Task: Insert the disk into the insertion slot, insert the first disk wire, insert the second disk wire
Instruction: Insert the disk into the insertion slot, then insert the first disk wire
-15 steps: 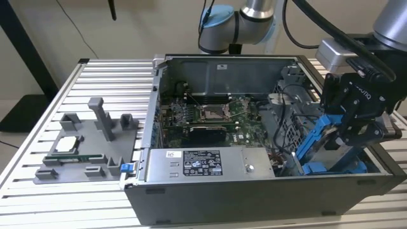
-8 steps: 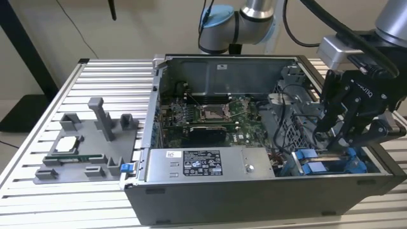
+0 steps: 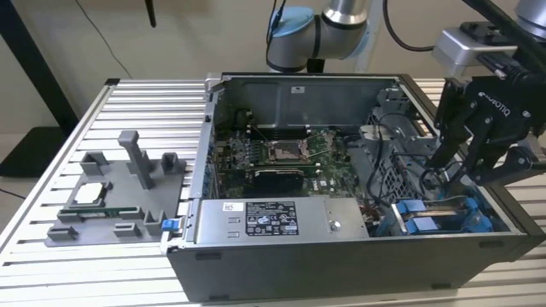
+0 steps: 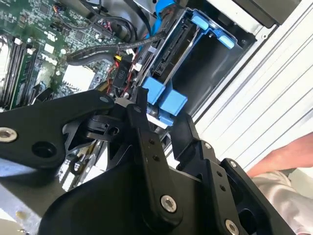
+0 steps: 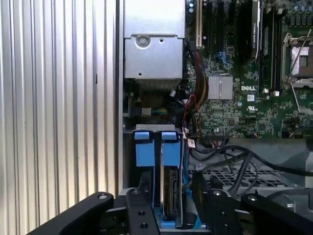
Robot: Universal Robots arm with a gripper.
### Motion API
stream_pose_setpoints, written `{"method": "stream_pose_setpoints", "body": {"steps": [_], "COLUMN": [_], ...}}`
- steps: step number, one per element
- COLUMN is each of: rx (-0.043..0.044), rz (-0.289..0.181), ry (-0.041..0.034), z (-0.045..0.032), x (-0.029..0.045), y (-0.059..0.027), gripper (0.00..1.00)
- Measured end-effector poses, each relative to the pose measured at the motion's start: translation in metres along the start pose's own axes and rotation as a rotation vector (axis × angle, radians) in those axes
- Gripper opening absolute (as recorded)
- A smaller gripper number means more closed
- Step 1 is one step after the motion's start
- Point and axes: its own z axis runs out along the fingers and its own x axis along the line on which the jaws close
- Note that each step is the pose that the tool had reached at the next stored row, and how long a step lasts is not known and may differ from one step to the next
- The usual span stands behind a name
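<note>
The gripper (image 5: pixel 177 209) is hanging directly over the drive bay (image 4: pixel 215 73) with its fingers (image 5: pixel 139 213) spread apart. They are above the cable end of the disk, by the blue cable; whether they are touching it is unclear. The disk is standing on edge inside the bay, apparently seated in its slot. Black cables (image 5: pixel 230 164) are lying loose just beside the bay, toward the motherboard (image 5: pixel 244 98).

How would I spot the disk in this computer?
Find the open computer case, then its near corner at the exterior view's right, past the grey power-supply box. The disk stands on edge there, and its bright blue plastic frame sets it apart from the grey metal around.
</note>
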Motion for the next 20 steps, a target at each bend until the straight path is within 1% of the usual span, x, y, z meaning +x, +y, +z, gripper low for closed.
{"method": "stream_pose_setpoints", "body": {"steps": [1, 3, 4, 6, 8, 10, 14, 17, 18, 20], "rx": [0.0023, 0.0089, 0.0129, 0.0226, 0.0347, 0.0420, 0.0537, 0.0703, 0.0733, 0.0743], "rz": [0.000, -0.002, -0.003, -0.004, -0.004, -0.005, -0.006, -0.007, -0.008, -0.008], "ry": [-0.0136, -0.0477, -0.0590, -0.0720, -0.0770, -0.0788, -0.0792, -0.0795, -0.0796, -0.0793], "z": [-0.0001, -0.0001, 0.0000, 0.0000, 0.0007, 0.0021, 0.0053, 0.0078, 0.0082, 0.0083], "x": [-0.0005, -0.0012, -0.0017, -0.0027, -0.0039, -0.0064, -0.0146, -0.0190, -0.0208, -0.0230], "y": [0.0002, 0.0002, 0.0002, 0.0002, 0.0004, 0.0005, 0.0015, 0.0017, 0.0021, 0.0029], "gripper": [1.00, 1.00, 1.00, 1.00, 1.00, 1.00, 1.00, 1.00, 1.00, 1.00]}}
